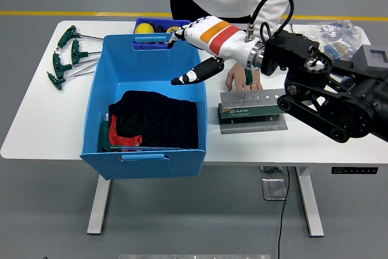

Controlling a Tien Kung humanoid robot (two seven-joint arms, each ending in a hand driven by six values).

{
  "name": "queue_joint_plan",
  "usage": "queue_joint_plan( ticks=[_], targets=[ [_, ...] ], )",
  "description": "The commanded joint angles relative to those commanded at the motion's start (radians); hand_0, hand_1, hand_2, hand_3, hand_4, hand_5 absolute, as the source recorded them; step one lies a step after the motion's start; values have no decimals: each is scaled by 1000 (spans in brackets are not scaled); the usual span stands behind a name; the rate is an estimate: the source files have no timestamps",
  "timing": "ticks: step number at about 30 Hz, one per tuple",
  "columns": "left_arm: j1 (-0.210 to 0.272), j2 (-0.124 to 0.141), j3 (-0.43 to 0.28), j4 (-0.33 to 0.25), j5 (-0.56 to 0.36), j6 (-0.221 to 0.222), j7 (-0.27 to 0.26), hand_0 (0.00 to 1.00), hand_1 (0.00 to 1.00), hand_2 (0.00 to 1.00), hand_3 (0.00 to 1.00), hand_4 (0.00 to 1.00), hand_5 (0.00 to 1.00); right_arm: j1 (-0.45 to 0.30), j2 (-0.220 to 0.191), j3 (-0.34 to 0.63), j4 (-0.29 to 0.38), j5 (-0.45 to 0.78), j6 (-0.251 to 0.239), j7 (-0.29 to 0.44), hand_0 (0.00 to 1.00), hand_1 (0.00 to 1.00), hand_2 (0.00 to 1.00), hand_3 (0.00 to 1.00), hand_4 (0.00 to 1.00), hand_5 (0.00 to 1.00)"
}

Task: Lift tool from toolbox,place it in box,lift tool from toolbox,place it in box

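Note:
My right hand (183,59), white with orange and red bands, hovers over the right rim of the blue box (97,98). Its fingers are spread and hold nothing. Inside the box lie a black cloth (157,119), a red item (121,137) and a green tool handle (103,139). The grey toolbox (250,111), a drilled block with a green label, sits just right of the box, under my forearm. A person's hand (237,80) rests on the toolbox's top with a green-handled tool (249,77) at its fingers.
Several green T-handle wrenches (66,53) lie at the table's left end. A small blue tray (159,26) with a yellow item stands behind the box. A bag of parts (332,37) and a grey case (373,59) sit at the far right. The person stands at the far edge.

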Motion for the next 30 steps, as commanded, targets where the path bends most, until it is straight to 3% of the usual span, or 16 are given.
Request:
queue_joint_plan(
  ticks=[8, 14, 18, 21, 30],
  targets=[
    [2, 2, 4, 0, -7, -1, -3, 724, 658, 740, 746, 759, 745, -27, -104, 88, -43, 17, 9, -3, 738, 712, 768, 727, 998, 811],
    [6, 1, 9, 0, -10, -3, -4, 723, 652, 738, 747, 759, 742, -43, -141, 120, -109, 52, 15, 12, 753, 717, 771, 729, 998, 812],
    [9, -1, 1, 0, -6, -3, -2, 723, 649, 737, 747, 760, 744, -36, -124, 89, -170, 61, 16, 32, 754, 717, 770, 729, 998, 811],
    [11, -6, -4, 0, 0, -4, 2, 723, 649, 737, 747, 760, 744, -30, -86, 53, -207, 29, 17, 45, 754, 717, 770, 729, 998, 811],
    [12, -11, 0, 0, -13, -1, -1, 723, 654, 740, 748, 762, 746, -6, -18, -30, -240, 0, 4, 82, 758, 710, 761, 735, 998, 807]
  ],
)
